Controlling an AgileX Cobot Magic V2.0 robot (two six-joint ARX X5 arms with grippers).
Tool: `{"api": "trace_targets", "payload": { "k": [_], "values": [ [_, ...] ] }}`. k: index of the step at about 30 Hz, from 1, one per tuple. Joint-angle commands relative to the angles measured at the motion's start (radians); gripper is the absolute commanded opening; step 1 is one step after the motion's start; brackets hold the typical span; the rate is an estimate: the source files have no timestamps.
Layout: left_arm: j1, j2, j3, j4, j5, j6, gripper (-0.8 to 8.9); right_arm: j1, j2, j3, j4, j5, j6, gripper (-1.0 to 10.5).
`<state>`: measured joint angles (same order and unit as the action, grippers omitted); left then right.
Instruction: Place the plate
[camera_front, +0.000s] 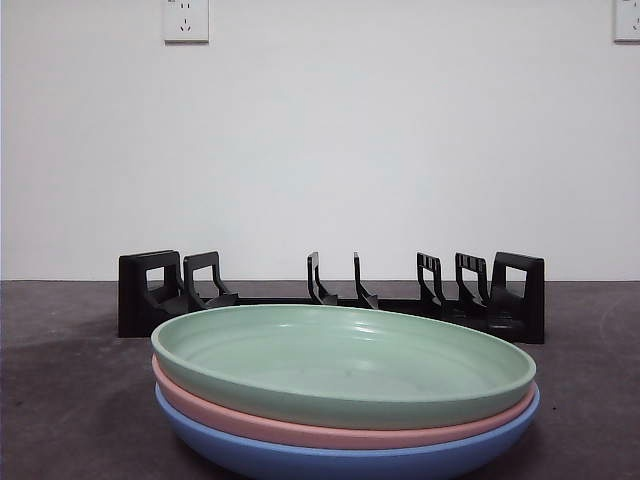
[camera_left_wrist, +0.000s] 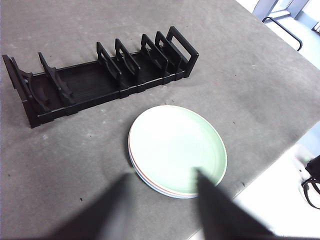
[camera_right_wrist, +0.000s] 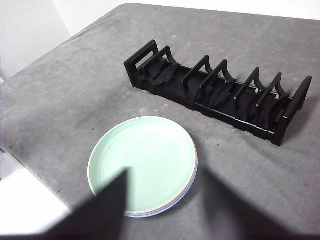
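Behind the stacked plates, seen from the front: matte black slotted plastic dish rack (camera_front: 330, 300), unfilled; glossy pale-green round plate (camera_front: 345, 362) topmost, over a pink plate (camera_front: 300, 428) and a blue plate (camera_front: 300, 458). From the left wrist: left gripper (camera_left_wrist: 160, 200) partly open above the stack's near rim, holding nothing. From the right wrist: right gripper (camera_right_wrist: 162, 205) likewise partly open, empty. Probably light, rigid, slick; best pinched at the raised rim.
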<state>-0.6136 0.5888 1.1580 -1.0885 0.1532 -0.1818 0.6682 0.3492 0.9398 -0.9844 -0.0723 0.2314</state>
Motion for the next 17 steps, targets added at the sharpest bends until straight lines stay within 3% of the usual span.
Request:
{"api": "trace_targets", "payload": {
  "k": [1, 17],
  "values": [
    [-0.008, 0.007, 0.011, 0.014, -0.004, 0.011, 0.06, 0.006, 0.001, 0.01, 0.019, 0.011, -0.006, 0.2],
    [-0.006, -0.005, 0.008, 0.01, -0.004, 0.009, 0.06, 0.006, 0.001, 0.01, 0.019, 0.013, -0.007, 0.2]
  ]
}}
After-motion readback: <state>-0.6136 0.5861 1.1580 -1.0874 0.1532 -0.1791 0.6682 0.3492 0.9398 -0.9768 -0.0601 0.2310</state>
